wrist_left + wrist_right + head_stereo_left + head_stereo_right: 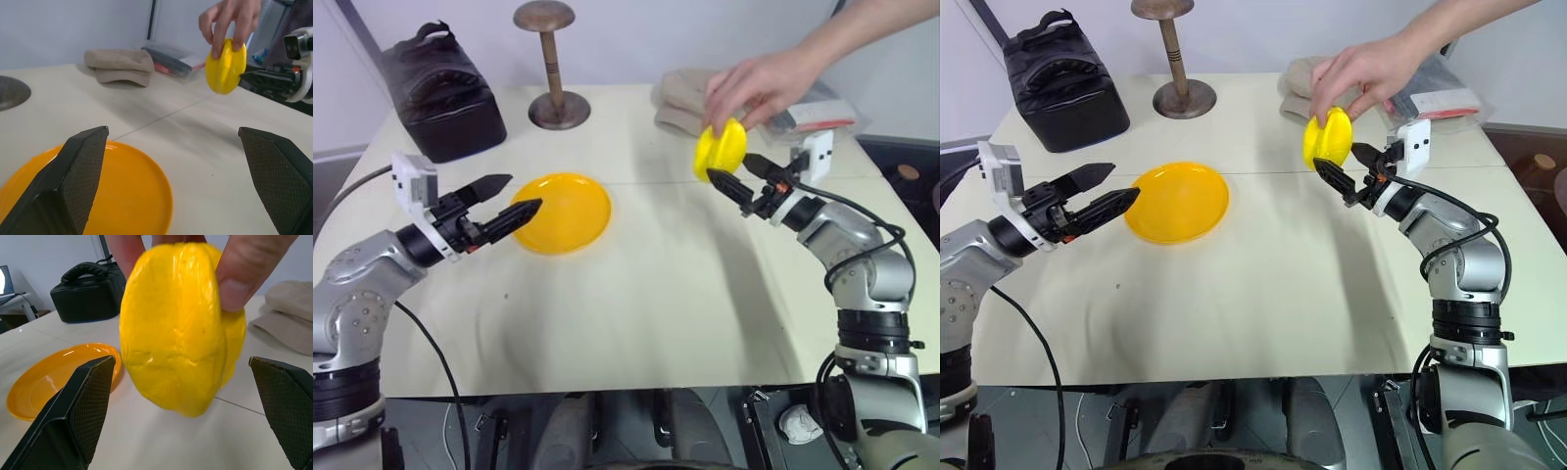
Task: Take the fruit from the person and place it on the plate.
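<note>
Right gripper, jaws spread wide, flanks the fruit held in the person's hand; left gripper, jaws apart, hovers beside the plate.

A hand pinches the fruit above the table, right gripper beside it, plate under the spread left fingers.

looks like a lab test bench: plain cream table, bare white walls, black equipment bag, wooden stand.
</note>
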`<action>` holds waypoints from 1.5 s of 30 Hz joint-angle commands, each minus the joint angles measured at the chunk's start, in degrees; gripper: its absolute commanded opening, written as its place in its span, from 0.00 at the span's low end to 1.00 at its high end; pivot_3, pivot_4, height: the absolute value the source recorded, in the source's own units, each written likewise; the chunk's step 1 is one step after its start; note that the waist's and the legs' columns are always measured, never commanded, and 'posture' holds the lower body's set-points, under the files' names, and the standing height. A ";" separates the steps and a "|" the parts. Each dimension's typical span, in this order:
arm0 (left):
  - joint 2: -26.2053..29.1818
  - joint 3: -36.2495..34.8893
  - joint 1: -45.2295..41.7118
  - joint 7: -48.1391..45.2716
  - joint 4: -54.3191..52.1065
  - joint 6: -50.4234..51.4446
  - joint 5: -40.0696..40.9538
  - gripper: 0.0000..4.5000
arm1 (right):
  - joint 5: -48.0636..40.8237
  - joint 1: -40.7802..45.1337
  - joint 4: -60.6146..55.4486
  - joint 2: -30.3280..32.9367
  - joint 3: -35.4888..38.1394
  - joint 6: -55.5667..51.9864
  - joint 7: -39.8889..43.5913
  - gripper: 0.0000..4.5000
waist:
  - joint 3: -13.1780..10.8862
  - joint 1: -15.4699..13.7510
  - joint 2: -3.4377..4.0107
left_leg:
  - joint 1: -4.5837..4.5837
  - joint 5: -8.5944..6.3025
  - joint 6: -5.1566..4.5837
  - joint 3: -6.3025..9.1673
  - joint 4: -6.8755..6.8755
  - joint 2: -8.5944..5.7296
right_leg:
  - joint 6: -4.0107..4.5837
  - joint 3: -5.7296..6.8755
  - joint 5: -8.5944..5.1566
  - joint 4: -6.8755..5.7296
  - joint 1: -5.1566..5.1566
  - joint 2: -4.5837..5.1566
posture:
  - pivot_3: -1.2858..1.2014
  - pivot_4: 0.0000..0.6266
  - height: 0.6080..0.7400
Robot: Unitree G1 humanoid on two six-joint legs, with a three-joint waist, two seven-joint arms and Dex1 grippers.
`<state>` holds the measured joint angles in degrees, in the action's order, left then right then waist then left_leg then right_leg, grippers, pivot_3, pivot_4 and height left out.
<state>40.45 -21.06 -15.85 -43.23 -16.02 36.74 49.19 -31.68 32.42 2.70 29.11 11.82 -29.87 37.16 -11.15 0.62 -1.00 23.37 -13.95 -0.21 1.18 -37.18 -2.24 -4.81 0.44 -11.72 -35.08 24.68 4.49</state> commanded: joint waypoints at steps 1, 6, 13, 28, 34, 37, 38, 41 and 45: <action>-0.02 -1.32 0.18 0.50 -1.69 -1.24 -0.12 1.00 | 0.18 1.81 0.19 -0.35 0.82 1.94 0.16 0.81 | 0.00 0.01 0.00 | 0.00 0.00 0.00 0.00 0.00 0.00 | 0.00 0.00 0.00 0.00 0.00 0.00 | 0.52 0.24 1.00; 0.03 -1.47 0.45 0.83 -1.87 -1.30 -0.10 1.00 | 0.17 2.29 0.54 -1.02 0.75 2.60 0.01 0.32 | 0.00 0.02 0.00 | 0.00 0.00 0.00 0.00 0.00 0.00 | -0.01 0.00 0.00 0.00 0.00 0.00 | 0.52 0.24 1.00; 0.19 -1.82 0.83 1.31 -2.05 -1.19 0.01 1.00 | 0.16 2.23 -0.33 -1.07 0.32 2.03 0.04 0.23 | 0.00 0.04 0.00 | -0.01 0.00 0.00 0.00 0.00 0.00 | -0.01 0.00 0.01 -0.01 0.00 -0.01 | 0.52 0.24 1.00; 0.03 -1.54 0.72 1.63 -1.86 -1.21 0.02 1.00 | 0.45 3.01 -0.63 -1.32 -0.20 2.19 -0.35 0.23 | 0.00 0.05 0.00 | 0.00 0.00 0.00 0.00 0.00 0.00 | -0.01 0.00 0.01 -0.01 0.00 -0.01 | 0.52 0.24 1.00; -0.19 -1.36 0.88 1.98 -2.14 -1.09 0.00 1.00 | 1.78 5.09 2.37 -2.01 -0.56 3.97 -0.29 0.23 | 0.00 0.08 0.00 | -0.01 0.00 0.00 0.00 0.00 0.00 | 0.00 0.00 0.00 -0.01 0.01 -0.01 | 0.52 0.24 1.00; -0.19 -1.54 1.11 2.13 -2.34 -0.97 0.04 1.00 | 2.18 5.85 4.02 -2.19 -0.31 5.22 0.00 0.17 | 0.00 0.07 0.00 | 0.00 0.00 0.00 0.00 0.00 0.00 | -0.01 0.00 0.00 -0.01 0.01 -0.01 | 0.52 0.24 1.00; -0.18 -1.64 1.23 2.15 -2.40 -0.94 0.10 1.00 | 2.08 5.98 4.28 -2.31 -0.22 5.51 0.18 0.11 | 0.00 0.08 0.00 | 0.00 0.00 0.00 0.00 0.01 0.00 | 0.00 0.00 0.00 -0.01 0.01 -0.01 | 0.52 0.24 1.00; -0.17 -1.86 1.51 2.37 -2.61 -0.89 0.25 1.00 | 1.90 6.10 4.58 -2.33 -0.40 5.92 0.87 0.00 | 0.00 0.07 0.00 | 0.00 0.00 0.00 0.00 0.01 0.00 | 0.00 0.00 0.00 -0.01 0.01 -0.01 | 0.52 0.24 1.00; -0.13 -1.99 1.68 2.51 -2.76 -0.84 0.38 1.00 | 2.00 6.06 4.41 -2.22 -0.75 5.69 1.19 0.00 | 0.00 0.07 0.00 | 0.00 0.00 0.00 0.00 0.00 0.00 | -0.01 0.00 0.01 -0.01 0.01 0.00 | 0.52 0.24 1.00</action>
<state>39.98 -21.23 -14.07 -40.92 -16.78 36.72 48.99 -29.48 37.02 8.27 26.93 10.46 -25.19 37.95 -11.15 0.69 -1.00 23.37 -13.95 -0.21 1.18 -37.17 -2.24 -4.82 0.44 -11.71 -35.09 24.69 4.48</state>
